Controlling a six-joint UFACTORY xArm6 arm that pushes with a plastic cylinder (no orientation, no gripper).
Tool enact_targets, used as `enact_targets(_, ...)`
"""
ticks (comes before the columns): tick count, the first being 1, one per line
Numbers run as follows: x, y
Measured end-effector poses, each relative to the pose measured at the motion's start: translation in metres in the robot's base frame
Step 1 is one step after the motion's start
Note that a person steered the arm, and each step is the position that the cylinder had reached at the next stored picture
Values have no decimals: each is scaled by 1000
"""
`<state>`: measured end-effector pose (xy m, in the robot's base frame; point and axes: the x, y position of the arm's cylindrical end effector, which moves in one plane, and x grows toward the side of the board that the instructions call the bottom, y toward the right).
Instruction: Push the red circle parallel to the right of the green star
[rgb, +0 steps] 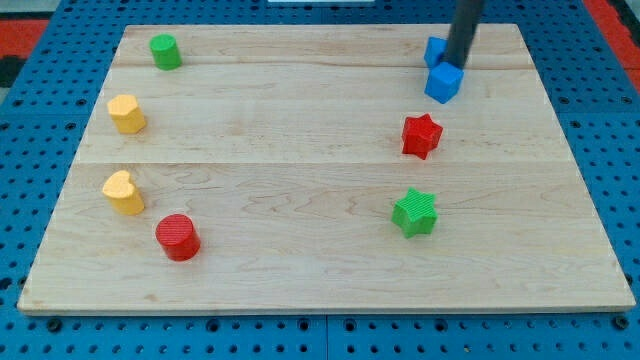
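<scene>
On wood board (300, 200), ribbed red circle (178, 237)

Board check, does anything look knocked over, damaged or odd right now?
Nothing stands out. Every block sits flat on the wooden board, none tipped or hanging over an edge. My tip is at the view's top right among the two blue blocks, far from the red circle.

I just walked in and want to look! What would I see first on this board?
Probably the dark rod at the view's top right, my tip between two blue blocks. Below them sit a red star and a green star. The red circle waits at the view's bottom left.
</scene>
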<state>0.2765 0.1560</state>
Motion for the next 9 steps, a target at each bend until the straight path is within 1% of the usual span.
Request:
enact_targets(1, 5, -11)
enact_targets(2, 23, -30)
enact_targets(3, -6, -7)
enact_targets(4, 15, -91)
enact_targets(5, 31, -195)
enact_targets(6, 117, -251)
enact_targets(7, 199, -289)
enact_targets(8, 246, -316)
enact_targets(9, 255, -368)
